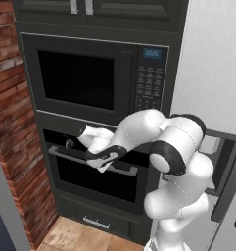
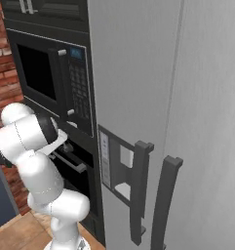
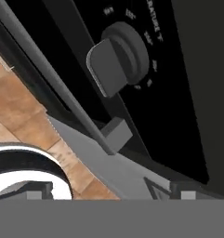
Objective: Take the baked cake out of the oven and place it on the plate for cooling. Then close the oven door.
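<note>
Red brick wall (image 1: 9, 98) at left, dark cabinetry (image 1: 105, 12), built-in black microwave (image 1: 90, 78), grey fridge (image 2: 187, 97), wooden floor (image 1: 75, 238)

Even flat rendered light, soft focus (slightly pixelated), faint shadows, no glare

Folded white arm with dark joints, elbow raised high, forearm reaching forward and down to the left. Gripper (image 1: 101, 158) pointing down and back toward the base side, hand tilted and rolled. Finger spread hidden behind the hand, so open or closed unclear.
</note>
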{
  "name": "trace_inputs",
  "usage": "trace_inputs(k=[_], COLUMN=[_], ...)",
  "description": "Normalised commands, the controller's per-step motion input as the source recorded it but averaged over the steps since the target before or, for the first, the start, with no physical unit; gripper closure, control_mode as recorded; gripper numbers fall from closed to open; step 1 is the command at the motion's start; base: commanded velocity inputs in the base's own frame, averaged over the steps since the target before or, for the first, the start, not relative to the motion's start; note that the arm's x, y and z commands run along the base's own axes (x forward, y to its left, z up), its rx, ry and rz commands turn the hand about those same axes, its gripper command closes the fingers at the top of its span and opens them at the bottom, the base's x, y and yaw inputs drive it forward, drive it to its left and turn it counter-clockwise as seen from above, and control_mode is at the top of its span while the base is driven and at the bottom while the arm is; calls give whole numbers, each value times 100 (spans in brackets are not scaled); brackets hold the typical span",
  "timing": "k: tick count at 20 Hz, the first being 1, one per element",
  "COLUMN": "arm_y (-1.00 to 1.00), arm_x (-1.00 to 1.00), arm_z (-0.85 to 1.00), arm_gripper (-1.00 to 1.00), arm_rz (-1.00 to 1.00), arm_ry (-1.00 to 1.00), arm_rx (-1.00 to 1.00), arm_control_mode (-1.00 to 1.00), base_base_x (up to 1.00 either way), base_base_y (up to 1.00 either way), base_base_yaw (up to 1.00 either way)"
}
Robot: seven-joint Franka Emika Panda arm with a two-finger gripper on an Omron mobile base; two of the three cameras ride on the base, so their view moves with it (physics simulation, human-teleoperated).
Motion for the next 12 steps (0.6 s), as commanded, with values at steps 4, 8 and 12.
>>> trace_inputs(k=[4,8,12], arm_y=[59,47,24], arm_x=[51,70,65], arm_z=[-86,-80,-40], arm_gripper=[-100,-100,-100], arm_rz=[8,6,3], arm_ry=[0,4,3], arm_rx=[-35,-35,-23], arm_control_mode=[-100,-100,-100], base_base_x=[0,0,0], base_base_y=[0,0,0], base_base_yaw=[0,0,0])
